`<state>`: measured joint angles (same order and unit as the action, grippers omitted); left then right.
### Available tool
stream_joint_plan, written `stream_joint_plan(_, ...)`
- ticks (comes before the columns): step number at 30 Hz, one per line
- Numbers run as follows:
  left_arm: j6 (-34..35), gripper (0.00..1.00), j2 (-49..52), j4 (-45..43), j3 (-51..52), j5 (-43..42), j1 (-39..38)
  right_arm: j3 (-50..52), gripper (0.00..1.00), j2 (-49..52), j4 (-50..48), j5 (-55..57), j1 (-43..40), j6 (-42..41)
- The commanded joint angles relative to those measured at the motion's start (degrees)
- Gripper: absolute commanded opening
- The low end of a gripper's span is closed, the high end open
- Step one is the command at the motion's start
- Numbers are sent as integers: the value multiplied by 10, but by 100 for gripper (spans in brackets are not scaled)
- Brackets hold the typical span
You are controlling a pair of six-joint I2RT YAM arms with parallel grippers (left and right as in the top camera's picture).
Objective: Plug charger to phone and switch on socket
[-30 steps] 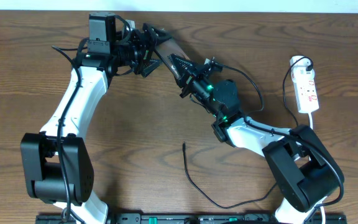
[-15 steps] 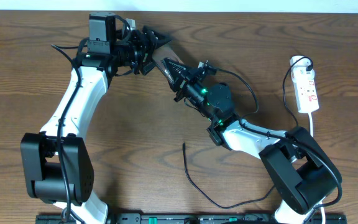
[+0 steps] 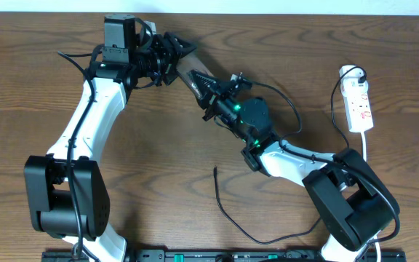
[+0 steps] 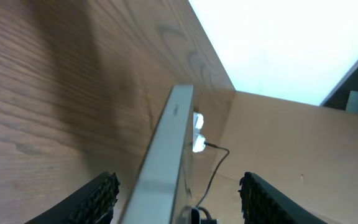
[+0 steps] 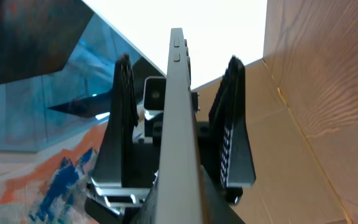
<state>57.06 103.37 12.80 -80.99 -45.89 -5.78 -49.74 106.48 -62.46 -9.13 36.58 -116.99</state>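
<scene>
One phone (image 4: 168,146), apparently within left gripper (image 4: 179,180)

Overhead evenly lit, sharp, soft shadows on worktop (image 3: 166,138). My wrist views: background blown-out white, phone (image 4: 166,162) edge blurry up close.

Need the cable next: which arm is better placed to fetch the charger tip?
Probably left: the left gripper stands open around the phone, while the right gripper is shut on it.

A brown wood-grain table (image 3: 158,138) fills the overhead frame; a pale strip (image 3: 268,6) runs along its top edge.
</scene>
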Motion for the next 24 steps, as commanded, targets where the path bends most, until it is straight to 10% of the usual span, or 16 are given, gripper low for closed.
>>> stream_joint_plan(1, -9, 64, -15, -1, -7, 23, 2, -6, 1, -3, -9, 8, 6, -4)
stream_joint_plan(15, -9, 62, -15, -1, -7, 44, 3, -6, 2, -3, -10, 1, 6, -4)
stream_joint_plan(24, -9, 9, -15, 0, -7, 44, 3, -6, 1, -3, -10, -4, 6, -4)
